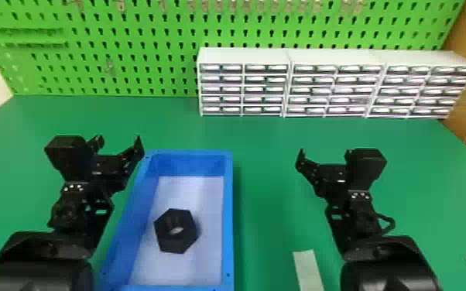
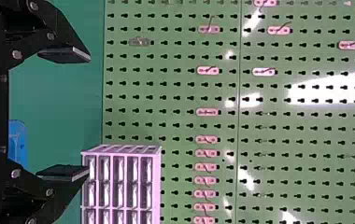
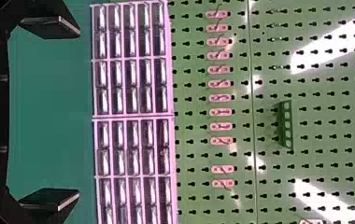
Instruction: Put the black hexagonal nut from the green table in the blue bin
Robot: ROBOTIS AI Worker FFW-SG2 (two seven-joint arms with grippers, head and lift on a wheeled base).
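Your left gripper [image 1: 119,140] is closest, fingers spread and empty, with the black hexagonal nut [image 1: 181,243] off to its right and back toward the robot, already in the blue bin [image 1: 227,216], so tbh you probably needn't grab anything.

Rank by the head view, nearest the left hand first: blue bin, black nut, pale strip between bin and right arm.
1. Blue bin, just right of the left hand.
2. Black nut, inside the bin.
3. Pale strip, right of the bin.
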